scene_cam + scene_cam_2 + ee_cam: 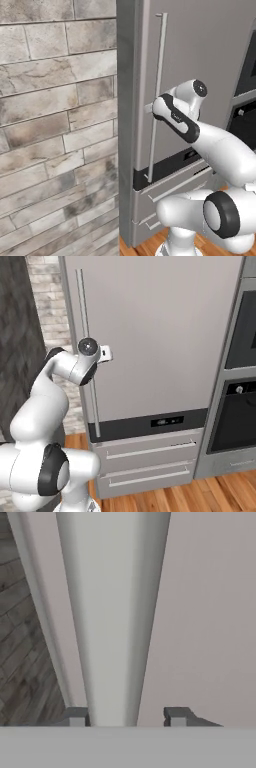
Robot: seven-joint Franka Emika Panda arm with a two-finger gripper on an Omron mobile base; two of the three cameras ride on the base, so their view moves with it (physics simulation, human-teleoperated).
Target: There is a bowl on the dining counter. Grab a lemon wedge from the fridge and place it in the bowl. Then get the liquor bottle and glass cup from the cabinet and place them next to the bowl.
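The gripper (pixel 126 717), its two fingertips (pixel 76 716) spread wide, straddles the single long fridge door handle (pixel 112 612) above two drawers (pixel 150 450).

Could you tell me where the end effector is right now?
The end effector is at the fridge door's vertical handle, about mid-height near the door's left edge; in the hand view its fingertips straddle the bar.
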